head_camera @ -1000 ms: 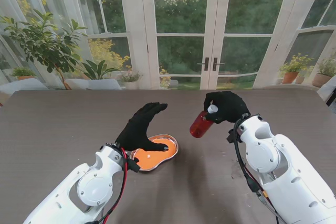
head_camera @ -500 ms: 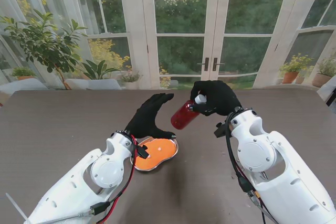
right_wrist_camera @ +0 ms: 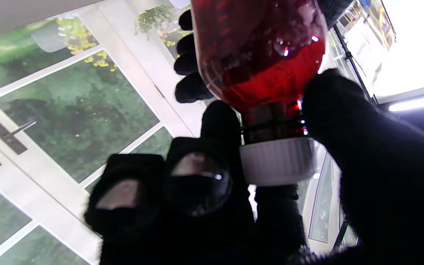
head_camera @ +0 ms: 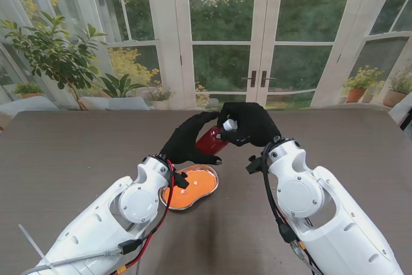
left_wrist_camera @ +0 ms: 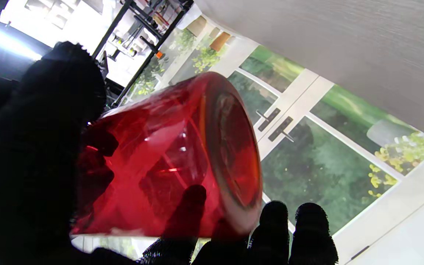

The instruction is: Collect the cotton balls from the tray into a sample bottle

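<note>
The red sample bottle (head_camera: 210, 140) with a white cap (head_camera: 230, 125) hangs tilted in the air above the table. My right hand (head_camera: 250, 123) is shut on its cap end; in the right wrist view the fingers wrap the cap (right_wrist_camera: 276, 160) and neck. My left hand (head_camera: 185, 141) is raised against the bottle's body. The bottle's base (left_wrist_camera: 234, 147) lies between its thumb and its still outstretched fingers (left_wrist_camera: 309, 228). The orange tray (head_camera: 191, 187) rests on the table nearer to me, partly behind the left wrist. I cannot make out any cotton balls in it.
The dark brown table (head_camera: 77, 152) spreads wide on both sides. Glass doors (head_camera: 257, 62) and potted plants (head_camera: 55, 53) stand beyond its far edge. Both white forearms rise from the near corners.
My right hand has carried the bottle to the left, into my left hand. The left hand has moved sideways from above the tray to meet the bottle's base.
</note>
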